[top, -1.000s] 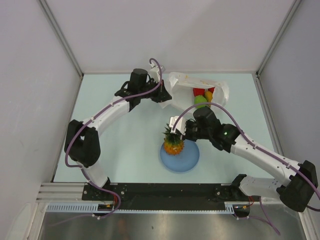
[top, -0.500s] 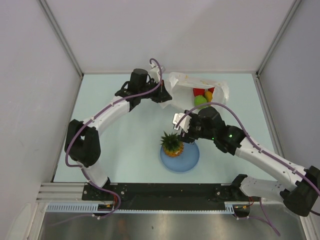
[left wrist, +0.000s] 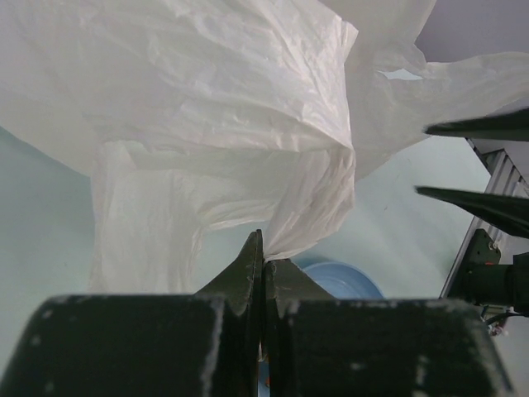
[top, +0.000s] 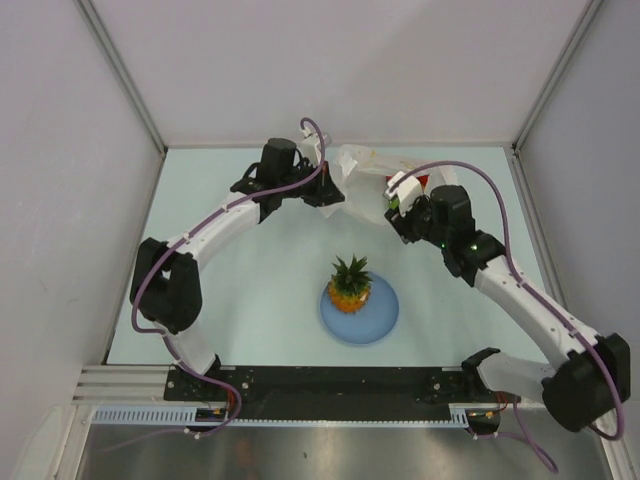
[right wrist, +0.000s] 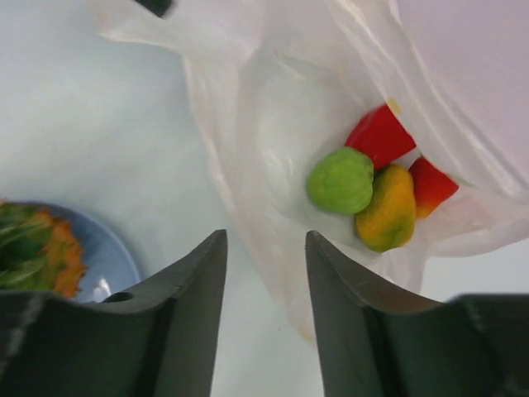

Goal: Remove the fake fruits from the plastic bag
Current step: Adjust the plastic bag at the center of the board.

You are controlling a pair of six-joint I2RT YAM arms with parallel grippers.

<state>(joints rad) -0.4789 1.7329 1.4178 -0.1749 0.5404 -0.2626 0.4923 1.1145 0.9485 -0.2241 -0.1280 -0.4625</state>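
Beyond the open right jaws, fruits (right wrist: pixel 340 180) inside bag (right wrist: pixel 248 124)

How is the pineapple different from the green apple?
The pineapple is orange with a spiky green crown; the green apple is roundish and green all over. The pineapple stands out on the blue plate; the green apple lies inside the plastic bag. Both are toy fruits.

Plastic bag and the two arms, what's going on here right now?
The left gripper is shut on an edge of the plastic bag. The right gripper, open and empty, points at the bag's mouth, where the green apple, mango and red pieces lie. The pineapple is out, on the blue plate.
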